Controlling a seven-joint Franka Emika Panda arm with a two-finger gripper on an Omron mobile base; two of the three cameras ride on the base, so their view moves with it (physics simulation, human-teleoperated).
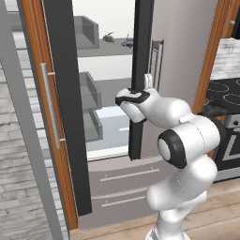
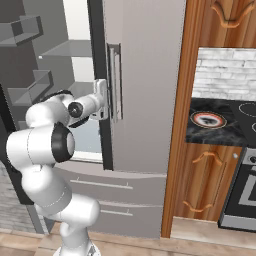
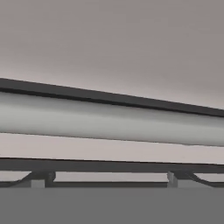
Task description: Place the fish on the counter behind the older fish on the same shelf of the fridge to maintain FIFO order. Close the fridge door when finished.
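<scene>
Two small dark fish (image 1: 108, 37) (image 1: 127, 43) lie apart on the top glass shelf (image 1: 101, 52) of the fridge (image 2: 145, 100). They look alike, and I cannot tell which is the older fish. The fridge's left door (image 1: 65, 117) stands wide open. My gripper (image 1: 147, 80) (image 2: 102, 96) is at the inner edge of the right door, beside its vertical bar handle (image 2: 115, 82). In the hand view that handle (image 3: 109, 120) runs across close in front, and my fingertips (image 3: 41, 178) stand wide apart, open, with nothing held. The black marble counter (image 2: 212, 131) lies to the right.
Grey bins (image 1: 86, 33) (image 1: 91, 89) hang on the open left door. A round dish (image 2: 207, 119) sits on the counter beside the black stovetop (image 2: 247, 110). Drawers (image 2: 100, 185) run below the fridge doors. Wooden cabinet panels (image 2: 177, 125) flank the fridge.
</scene>
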